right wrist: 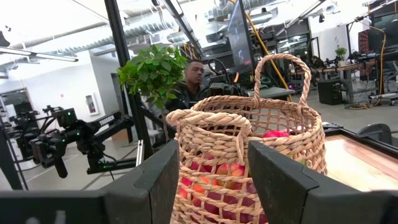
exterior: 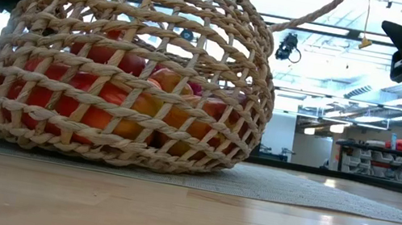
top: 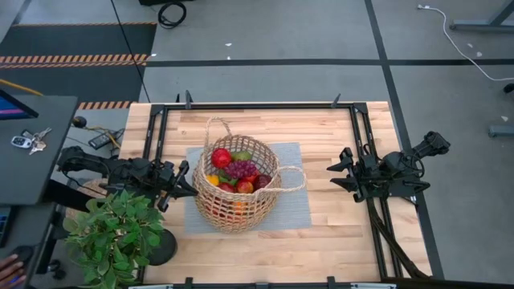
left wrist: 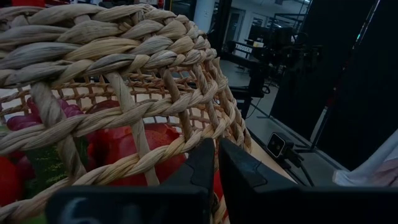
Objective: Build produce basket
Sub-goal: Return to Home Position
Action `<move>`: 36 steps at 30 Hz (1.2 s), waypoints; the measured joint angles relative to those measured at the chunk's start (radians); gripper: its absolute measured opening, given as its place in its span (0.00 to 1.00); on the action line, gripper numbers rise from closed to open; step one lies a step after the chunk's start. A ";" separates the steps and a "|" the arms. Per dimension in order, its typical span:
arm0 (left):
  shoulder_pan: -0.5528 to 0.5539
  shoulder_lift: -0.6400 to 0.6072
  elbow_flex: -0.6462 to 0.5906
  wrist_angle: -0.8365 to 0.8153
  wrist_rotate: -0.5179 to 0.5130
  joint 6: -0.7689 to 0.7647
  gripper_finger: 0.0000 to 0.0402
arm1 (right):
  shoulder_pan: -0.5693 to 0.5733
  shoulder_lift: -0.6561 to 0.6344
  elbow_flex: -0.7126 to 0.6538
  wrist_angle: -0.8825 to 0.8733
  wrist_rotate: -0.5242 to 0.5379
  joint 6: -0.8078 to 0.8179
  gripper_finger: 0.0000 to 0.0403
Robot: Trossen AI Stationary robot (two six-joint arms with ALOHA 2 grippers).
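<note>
The basket (top: 210,207) held a red apple (top: 222,157), purple grapes (top: 241,168) and other fruit. It stood just ahead of the left gripper (top: 186,186), whose fingers were closed on nothing, and well apart from the right gripper (top: 340,169), whose fingers were spread.

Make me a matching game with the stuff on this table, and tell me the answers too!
Things:
1. wicker basket
2. potted plant
3. purple grapes
4. right hand

Places or states:
A. lying on top of the fruit inside the basket
B. standing on the grey mat
C. at a corner of the table, on the left arm's side
D. open, off to the basket's side, holding nothing

Pairs: 1-B, 2-C, 3-A, 4-D
</note>
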 joint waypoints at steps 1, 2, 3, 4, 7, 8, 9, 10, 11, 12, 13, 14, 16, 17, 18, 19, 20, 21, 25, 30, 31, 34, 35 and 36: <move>0.000 0.000 0.000 0.000 0.000 0.000 0.07 | 0.000 0.000 0.000 0.000 0.000 0.000 0.49; 0.000 0.000 0.000 0.000 0.000 0.001 0.07 | 0.000 0.000 0.000 0.000 0.000 0.000 0.49; 0.000 0.000 0.000 0.000 0.000 0.000 0.08 | 0.000 0.000 0.000 0.000 0.000 0.000 0.49; 0.000 0.000 0.000 0.000 0.000 0.000 0.08 | 0.000 0.000 0.000 0.000 0.000 0.000 0.49; 0.000 0.000 0.000 0.000 0.000 0.000 0.09 | 0.000 0.000 0.000 0.000 0.000 0.000 0.49; 0.000 0.000 0.000 0.000 0.000 0.000 0.09 | 0.000 0.000 0.000 0.000 0.000 0.000 0.49; 0.000 0.000 0.000 0.000 0.000 0.000 0.09 | 0.000 0.000 0.000 0.000 0.000 0.000 0.49; 0.000 0.000 0.000 0.000 0.000 0.000 0.09 | 0.000 0.000 0.000 0.000 0.000 0.000 0.49; 0.000 0.000 0.000 0.000 0.000 0.000 0.08 | 0.000 0.000 0.000 0.000 0.000 0.000 0.49; 0.000 0.000 0.000 0.000 0.000 0.000 0.08 | 0.000 0.000 0.000 0.000 0.000 0.000 0.49; 0.000 0.000 0.000 0.000 0.000 0.000 0.08 | 0.000 0.000 0.000 0.000 0.000 0.000 0.49; 0.000 0.000 0.000 0.000 0.000 0.000 0.07 | 0.000 0.000 0.000 0.000 0.000 0.000 0.49; 0.000 0.000 0.000 0.000 0.000 0.000 0.07 | 0.000 0.000 0.000 0.000 0.000 0.000 0.49; 0.000 0.000 0.000 0.000 0.000 0.000 0.07 | 0.000 0.000 0.000 0.000 0.000 0.000 0.49; 0.000 0.000 0.000 0.000 0.000 0.000 0.07 | 0.000 0.000 0.000 0.000 0.000 0.000 0.49; 0.000 0.000 0.000 0.000 0.000 0.000 0.08 | 0.000 0.000 0.000 0.000 0.000 0.000 0.49; 0.000 0.000 0.000 0.000 0.000 0.000 0.08 | 0.000 0.000 0.000 0.000 0.000 0.000 0.49; 0.000 0.000 0.000 0.000 0.000 0.000 0.08 | 0.000 0.000 0.000 0.000 0.000 0.000 0.49; 0.000 0.000 0.000 0.000 0.000 0.000 0.09 | 0.000 0.000 0.000 0.000 0.000 0.000 0.49; 0.000 0.000 0.000 0.000 0.000 0.000 0.07 | 0.000 0.000 0.000 0.000 0.000 0.000 0.49; 0.000 0.000 0.000 0.000 0.000 0.000 0.07 | 0.000 0.000 0.000 0.000 0.000 0.000 0.49; 0.000 0.000 0.000 0.000 0.000 0.000 0.07 | 0.000 0.000 0.000 0.000 0.000 0.000 0.49; 0.000 0.000 0.000 0.000 0.000 0.000 0.08 | 0.000 0.000 0.000 0.000 0.000 0.000 0.49; 0.000 0.000 0.000 0.000 0.000 0.000 0.08 | 0.000 0.000 0.000 0.000 0.000 0.000 0.49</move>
